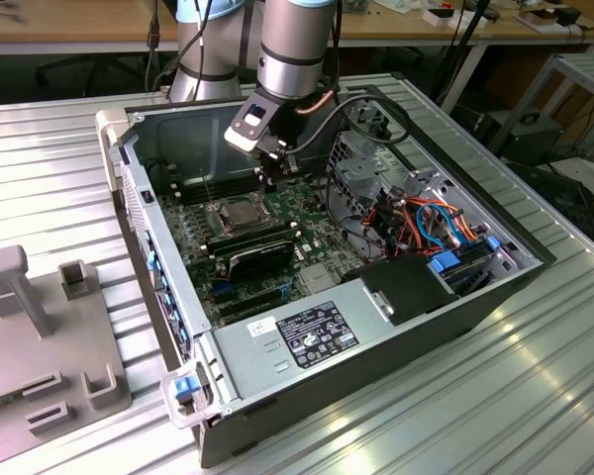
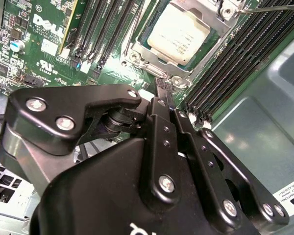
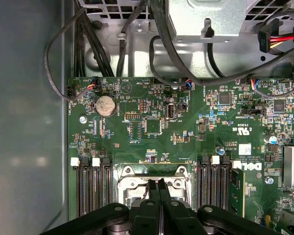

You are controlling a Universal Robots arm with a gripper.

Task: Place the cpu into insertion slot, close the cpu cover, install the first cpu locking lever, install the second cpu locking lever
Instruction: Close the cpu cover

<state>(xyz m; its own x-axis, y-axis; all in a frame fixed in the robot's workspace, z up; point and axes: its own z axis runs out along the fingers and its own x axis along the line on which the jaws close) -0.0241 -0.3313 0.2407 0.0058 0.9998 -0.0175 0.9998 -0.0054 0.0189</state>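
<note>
Below, a ribbed metal table bears the case and cpu

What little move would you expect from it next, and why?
Probably shifting the shut end effector toward the raised lever to press it down: the cpu sits seated, and the cover looks closed over it.

Ribbed metal table, running across the whole exterior view. Directly on it are two things. An open computer case lies on its side at centre, set diagonally. A grey fixture plate sits at lower left, near the case, carrying an upright post and small blocks.
</note>
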